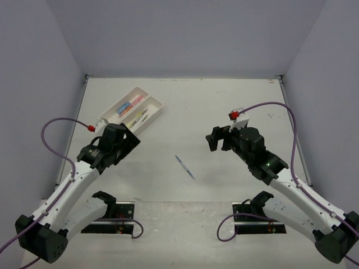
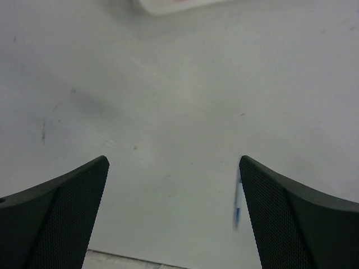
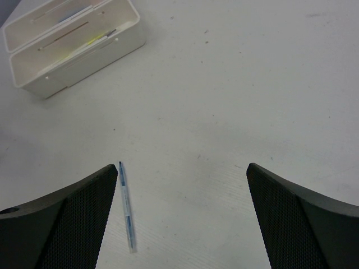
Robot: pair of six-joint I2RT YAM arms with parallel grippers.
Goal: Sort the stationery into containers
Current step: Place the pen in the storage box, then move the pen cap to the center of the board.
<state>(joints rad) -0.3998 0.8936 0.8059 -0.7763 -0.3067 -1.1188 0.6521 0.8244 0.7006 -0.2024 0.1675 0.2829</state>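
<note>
Two white containers point(image 1: 136, 110) lie side by side at the back left. The far one holds orange, pink and blue markers point(image 1: 128, 105); the near one holds thin pens and something yellow point(image 1: 141, 117). One thin blue-grey pen point(image 1: 184, 167) lies loose on the table between the arms. My left gripper point(image 1: 130, 138) hovers just in front of the containers, open and empty point(image 2: 174, 162); the pen point(image 2: 238, 204) shows blurred beside its right finger. My right gripper point(image 1: 213, 140) is open and empty point(image 3: 180, 167), with the pen point(image 3: 126, 205) by its left finger and the containers point(image 3: 73, 47) beyond.
Grey walls close the table on the left, back and right. The arm bases point(image 1: 112, 210) sit at the near edge. A purple cable point(image 1: 53, 140) loops off each arm. A corner of a container point(image 2: 168, 4) shows at the top of the left wrist view.
</note>
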